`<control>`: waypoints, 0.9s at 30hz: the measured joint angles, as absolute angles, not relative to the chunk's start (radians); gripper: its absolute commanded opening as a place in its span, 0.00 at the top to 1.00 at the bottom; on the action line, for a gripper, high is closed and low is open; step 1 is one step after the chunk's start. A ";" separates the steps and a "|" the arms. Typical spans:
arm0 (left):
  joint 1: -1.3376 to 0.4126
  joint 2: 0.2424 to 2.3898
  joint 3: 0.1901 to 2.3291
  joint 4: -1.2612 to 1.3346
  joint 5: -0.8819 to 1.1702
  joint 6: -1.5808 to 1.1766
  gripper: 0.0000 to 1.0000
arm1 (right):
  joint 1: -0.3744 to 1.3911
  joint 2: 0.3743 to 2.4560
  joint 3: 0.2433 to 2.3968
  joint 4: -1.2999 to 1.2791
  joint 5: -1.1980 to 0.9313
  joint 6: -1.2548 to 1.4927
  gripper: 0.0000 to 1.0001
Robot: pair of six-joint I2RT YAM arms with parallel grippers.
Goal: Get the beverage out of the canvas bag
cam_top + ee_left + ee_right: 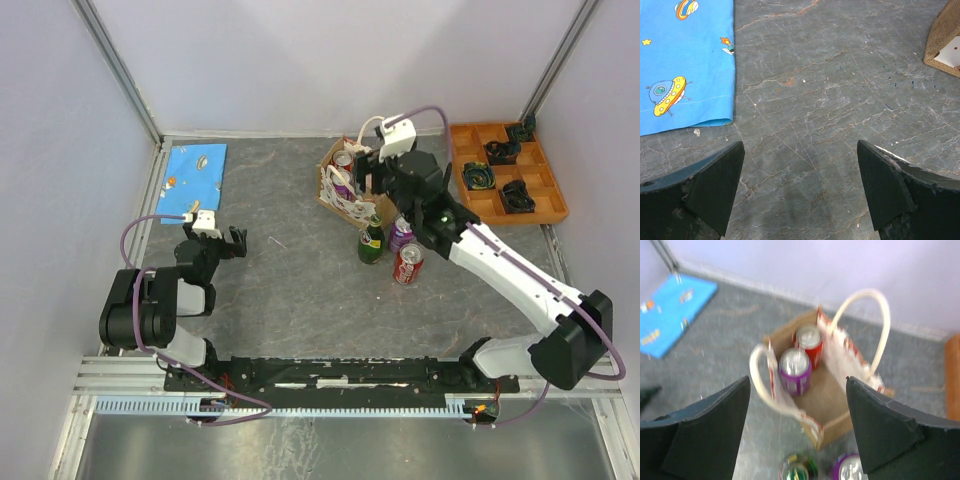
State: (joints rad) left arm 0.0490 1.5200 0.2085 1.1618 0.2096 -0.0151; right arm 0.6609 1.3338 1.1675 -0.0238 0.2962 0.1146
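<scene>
The tan canvas bag (342,185) with white handles stands at the back middle of the table. In the right wrist view the canvas bag (832,390) holds an upright purple can (795,371) and a red can (809,342). My right gripper (797,432) hangs open and empty above the bag's near edge; it also shows in the top view (368,172). Outside the bag stand a green bottle (371,240), a purple can (401,233) and a red can (408,263). My left gripper (232,243) is open and empty, far left of the bag, over bare table (800,165).
A blue patterned cloth (194,176) lies at the back left; it also shows in the left wrist view (685,60). An orange compartment tray (506,172) with dark parts sits at the back right. Walls enclose the table's back and sides.
</scene>
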 measured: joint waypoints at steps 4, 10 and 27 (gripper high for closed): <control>0.049 1.520 0.208 1.162 0.210 -0.015 0.01 | 0.654 1.389 1.372 -0.063 0.335 0.098 0.24; 0.049 1.520 0.208 1.162 0.210 -0.015 0.01 | 0.622 1.642 1.803 -0.240 0.416 0.109 0.25; 0.049 1.520 0.208 1.162 0.210 -0.015 0.01 | 0.575 2.083 2.184 -0.723 0.372 0.222 0.21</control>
State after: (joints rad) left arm 0.0490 1.5200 0.2085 1.1618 0.2096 -0.0151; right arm 0.5755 2.0827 2.1841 -0.7227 0.3721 0.2218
